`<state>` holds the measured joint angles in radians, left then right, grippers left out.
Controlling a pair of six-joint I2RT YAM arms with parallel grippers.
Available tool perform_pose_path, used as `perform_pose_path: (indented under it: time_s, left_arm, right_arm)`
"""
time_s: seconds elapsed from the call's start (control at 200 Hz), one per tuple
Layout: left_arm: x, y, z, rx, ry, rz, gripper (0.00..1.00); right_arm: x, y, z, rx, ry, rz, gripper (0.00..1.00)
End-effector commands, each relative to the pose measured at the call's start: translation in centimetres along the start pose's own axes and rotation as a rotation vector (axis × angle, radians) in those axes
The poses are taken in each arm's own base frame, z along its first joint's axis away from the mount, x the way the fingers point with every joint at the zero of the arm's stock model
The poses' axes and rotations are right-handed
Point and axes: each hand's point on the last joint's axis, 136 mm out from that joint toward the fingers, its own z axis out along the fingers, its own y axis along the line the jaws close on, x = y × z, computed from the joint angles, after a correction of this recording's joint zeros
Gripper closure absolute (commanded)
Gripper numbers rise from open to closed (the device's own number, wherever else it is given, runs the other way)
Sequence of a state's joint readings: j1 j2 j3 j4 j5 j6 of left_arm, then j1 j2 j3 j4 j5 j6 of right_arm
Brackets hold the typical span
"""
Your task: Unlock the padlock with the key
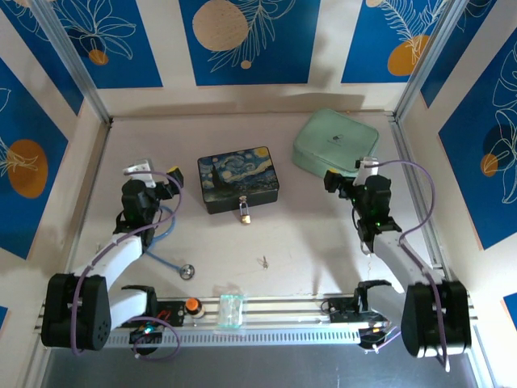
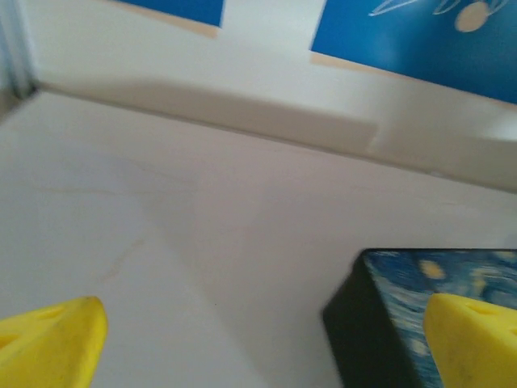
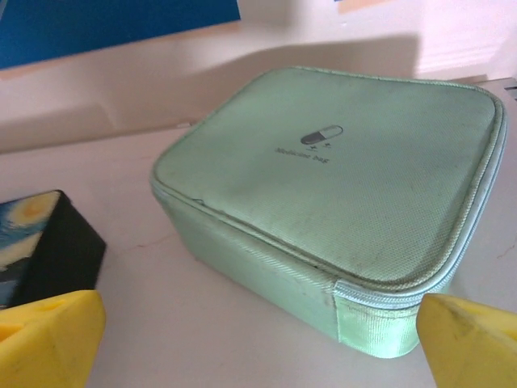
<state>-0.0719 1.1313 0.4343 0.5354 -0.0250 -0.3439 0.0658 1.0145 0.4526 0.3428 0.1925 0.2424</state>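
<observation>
key (image 1: 263,261) lying flat, tiny, thin, prob slippery; needing fingertip pinch at bow. padlock (image 1: 245,215) light, sitting at tin (image 1: 238,178) front. left gripper (image 2: 266,335), right gripper (image 3: 258,331) gaping wide, empty.

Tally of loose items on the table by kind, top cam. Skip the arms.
Cases: 2, painted tin and green zip case
Padlock: 1
Key: 1
Silver disc on blue tubing: 1
Clear plastic box, on the near rail: 1
Orange-capped bottle, on the near rail: 1
Total: 7
</observation>
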Motion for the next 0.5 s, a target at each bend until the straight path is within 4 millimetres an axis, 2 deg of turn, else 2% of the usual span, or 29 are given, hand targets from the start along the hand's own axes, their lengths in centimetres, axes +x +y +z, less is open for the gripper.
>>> perform_pose_path:
  time_s: [0.0, 0.165, 0.28, 0.4, 0.495]
  left_arm:
    - [0.9, -3.6, -0.3, 0.196, 0.113, -0.217, 0.0]
    - [0.5, -5.8, -0.9, 0.309, 0.138, -0.39, 0.0]
    - [2.8, -7.3, -1.7, 0.269, 0.308, -0.355, 0.0]
    - [5.2, -9.4, -3.5, 0.24, 0.411, -0.27, 0.01]
    - [6.3, -10.9, -4.8, 0.272, 0.471, -0.294, 0.0]
  right_arm:
    - [1.1, 0.9, -1.9, -0.031, 0.111, 0.164, 0.01]
    - [2.2, 3.1, -3.5, -0.158, 0.236, 0.291, 0.01]
    - [4.5, 4.5, -4.2, -0.176, 0.4, 0.335, 0.01]
    - [6.9, 7.0, -5.0, -0.194, 0.54, 0.265, 0.01]
    - [8.8, 9.2, -5.9, -0.205, 0.625, 0.197, 0.02]
